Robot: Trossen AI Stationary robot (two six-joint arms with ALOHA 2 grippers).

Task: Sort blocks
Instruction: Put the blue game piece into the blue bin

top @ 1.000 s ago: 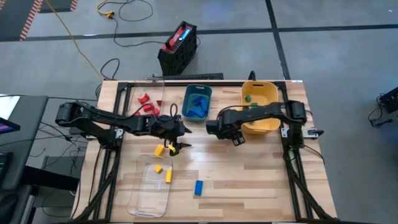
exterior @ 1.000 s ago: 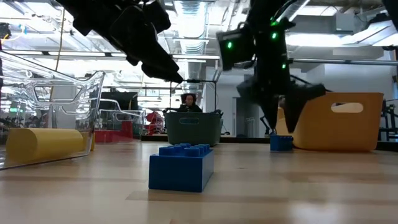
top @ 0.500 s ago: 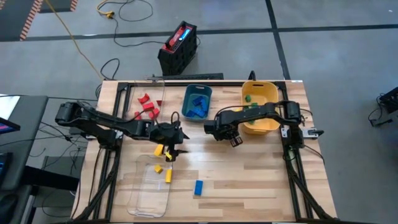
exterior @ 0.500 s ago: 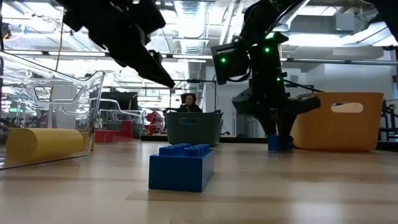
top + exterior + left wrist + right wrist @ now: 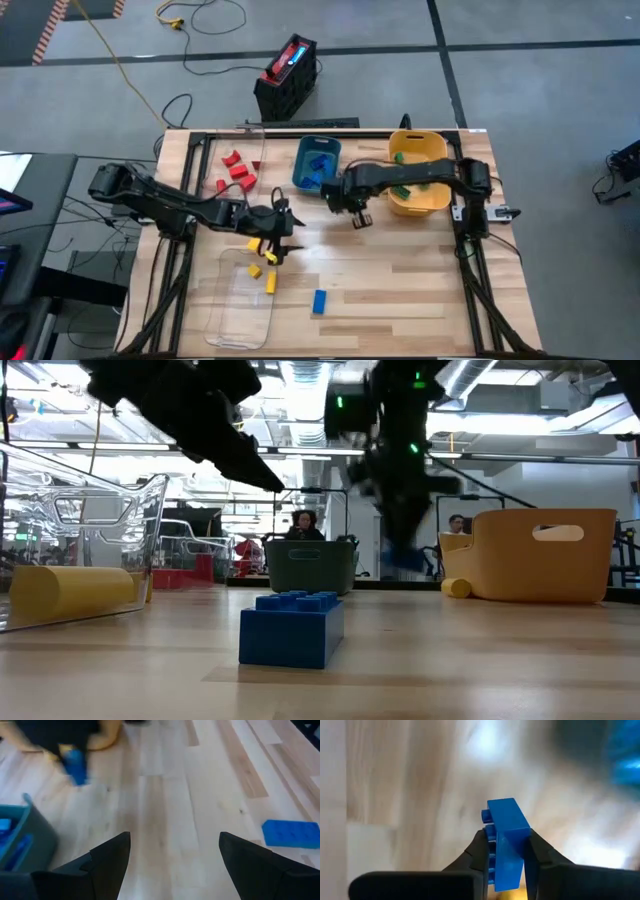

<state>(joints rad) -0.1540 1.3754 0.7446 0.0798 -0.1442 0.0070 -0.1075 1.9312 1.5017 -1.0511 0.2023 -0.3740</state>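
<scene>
My right gripper [image 5: 356,214] hangs above the table just in front of the teal bin [image 5: 300,178], shut on a small blue block [image 5: 506,837], which also shows in the low view [image 5: 405,558]. My left gripper [image 5: 274,243] stands open over the table's left middle, above a yellow block [image 5: 255,243], with nothing between its fingers [image 5: 111,856]. Another blue block [image 5: 319,301] lies flat on the table near the front. Two yellow blocks [image 5: 263,277] lie in a clear tray [image 5: 240,320]. My right gripper pinches the blue block between its two fingers, one finger [image 5: 481,851] on the studded face [image 5: 490,832] and the other on the opposite face. The fingers come from above, pointing steeply down. The block stands on edge, lifted clear of the table.
The teal bin holds blue blocks [image 5: 318,168]. A yellow bin [image 5: 430,195] at the far right holds green blocks [image 5: 400,158]. Red blocks [image 5: 236,172] lie at the far left. A small yellow piece [image 5: 456,588] rests by the yellow bin. A person shows beyond the table.
My right gripper has shut on the small blue block, lifted it off the table and carried it toward the table's left, nearer the teal bin. My left gripper has moved toward the table's near edge, staying open.
</scene>
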